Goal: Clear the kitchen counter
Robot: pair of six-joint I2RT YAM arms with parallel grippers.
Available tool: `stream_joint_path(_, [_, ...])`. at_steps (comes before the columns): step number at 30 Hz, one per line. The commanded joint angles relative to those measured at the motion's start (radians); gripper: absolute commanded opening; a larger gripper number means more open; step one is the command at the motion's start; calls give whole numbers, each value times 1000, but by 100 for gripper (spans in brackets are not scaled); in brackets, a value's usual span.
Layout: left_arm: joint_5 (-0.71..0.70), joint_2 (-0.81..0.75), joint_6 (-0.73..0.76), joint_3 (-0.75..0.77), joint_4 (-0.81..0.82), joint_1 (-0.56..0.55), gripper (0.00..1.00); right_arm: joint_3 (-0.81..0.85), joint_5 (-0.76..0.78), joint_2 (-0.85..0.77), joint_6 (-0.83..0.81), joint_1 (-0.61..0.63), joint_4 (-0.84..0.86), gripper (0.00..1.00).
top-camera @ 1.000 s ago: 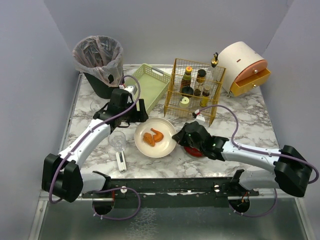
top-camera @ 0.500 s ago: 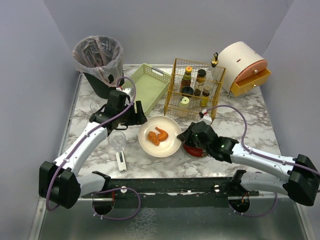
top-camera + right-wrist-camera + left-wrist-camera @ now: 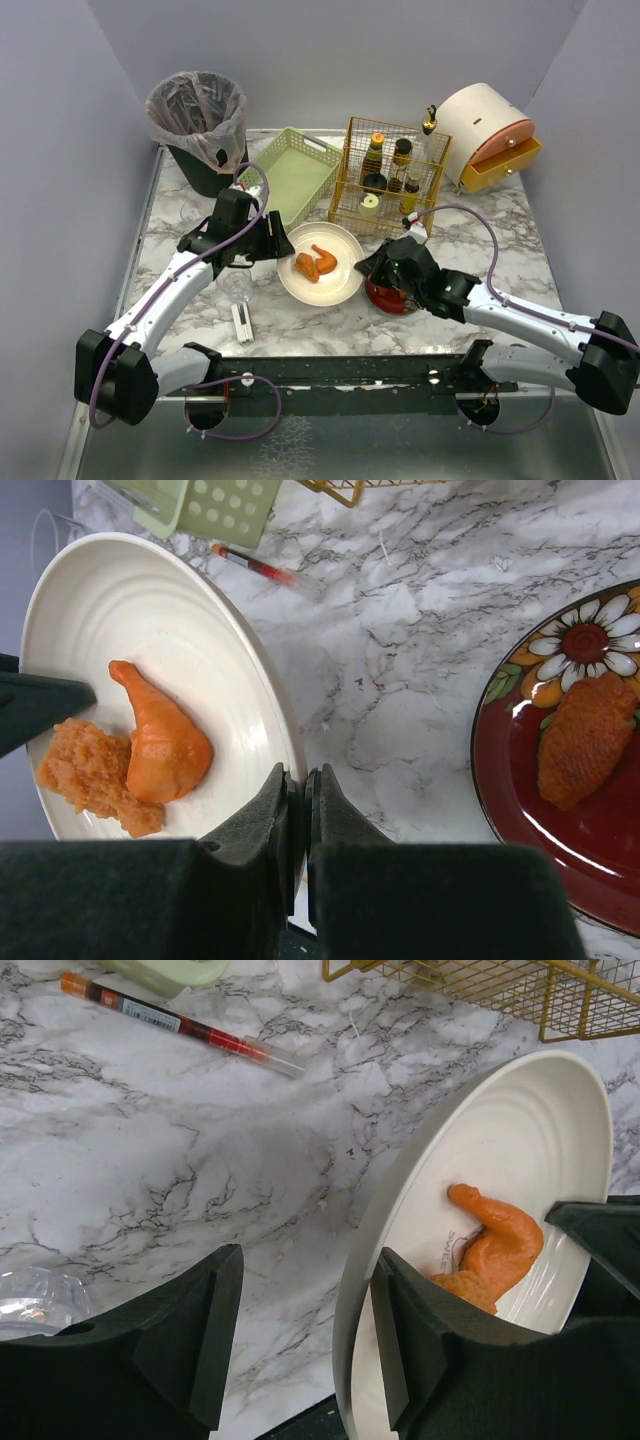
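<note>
The kitchen counter (image 3: 520,225) is white marble. A white plate (image 3: 335,285) with orange chicken pieces (image 3: 315,262) is at its middle. My right gripper (image 3: 366,268) is shut on the plate's right rim; the right wrist view shows the rim pinched between the fingers (image 3: 303,780) and the plate (image 3: 130,610) beyond them. My left gripper (image 3: 279,240) is open at the plate's left rim. In the left wrist view its jaws (image 3: 308,1260) straddle the plate's rim (image 3: 520,1140), one finger inside near the chicken (image 3: 495,1245).
A red flowered plate (image 3: 392,298) with a fried piece (image 3: 585,740) lies under my right arm. A glass (image 3: 237,282), a red pen (image 3: 180,1025), a green tray (image 3: 295,170), a gold wire basket (image 3: 390,180), a lined bin (image 3: 197,120) and a round drawer box (image 3: 490,135) stand around.
The white plate, held by my right gripper, has moved right and toward the back. My left gripper has stayed at the plate's left rim.
</note>
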Motion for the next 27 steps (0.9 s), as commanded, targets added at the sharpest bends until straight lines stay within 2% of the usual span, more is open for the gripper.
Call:
stream_joint_path(1, [61,-10,-21,-21,29,4,57,53,19,-29,7,-9,39,0])
stream_joint_path(13, [157,-17,-115,-58,120,4,31,49,16,-32,3,-20,41,0])
stream_joint_path(19, [180,-30,-164,-60,155,4,7,5,21,-73,15,-20,35,1])
stream_joint_path(20, [178,-32,-168,-59,157,4,1,-1,25,-80,16,-20,30,3])
stream_joint_path(21, [177,-33,-172,-59,160,4,0,-4,29,-86,17,-20,23,5])
stream_joint_path(27, [162,-40,-200,-75,194,4,0,-22,55,-109,-41,-20,16,33])
